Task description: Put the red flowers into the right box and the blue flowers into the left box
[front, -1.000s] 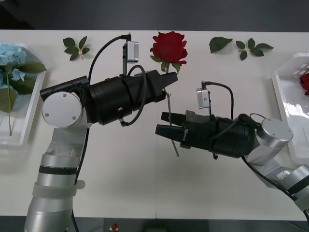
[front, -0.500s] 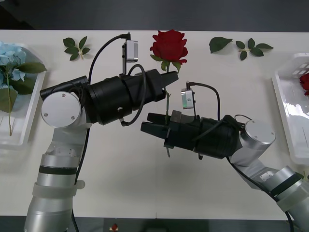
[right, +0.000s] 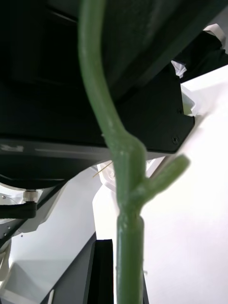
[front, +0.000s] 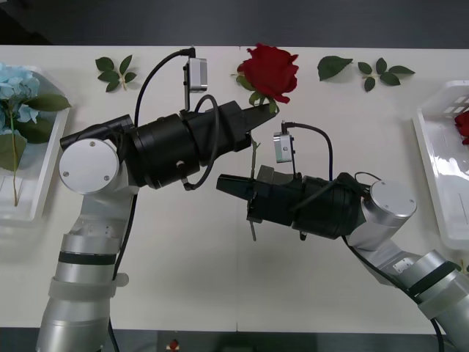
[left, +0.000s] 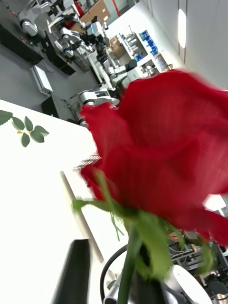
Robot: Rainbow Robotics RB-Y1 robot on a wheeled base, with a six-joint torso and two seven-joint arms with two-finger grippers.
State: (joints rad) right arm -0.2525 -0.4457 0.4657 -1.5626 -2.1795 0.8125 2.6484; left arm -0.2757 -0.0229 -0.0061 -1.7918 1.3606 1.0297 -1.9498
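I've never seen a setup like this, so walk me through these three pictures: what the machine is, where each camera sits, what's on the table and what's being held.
This is a two-armed robot at a white table. The wide picture looks down from above its arms. The two tall pictures come from cameras on its wrists. The left gripper is letting go of a red rose just under the bloom; its wrist camera sees the petals close up. The right gripper has closed on the stem lower down, so its camera shows the green stem close up. A tray with blue flowers lies far left, a tray with a red bloom far right, and loose leaves lie along the far edge.
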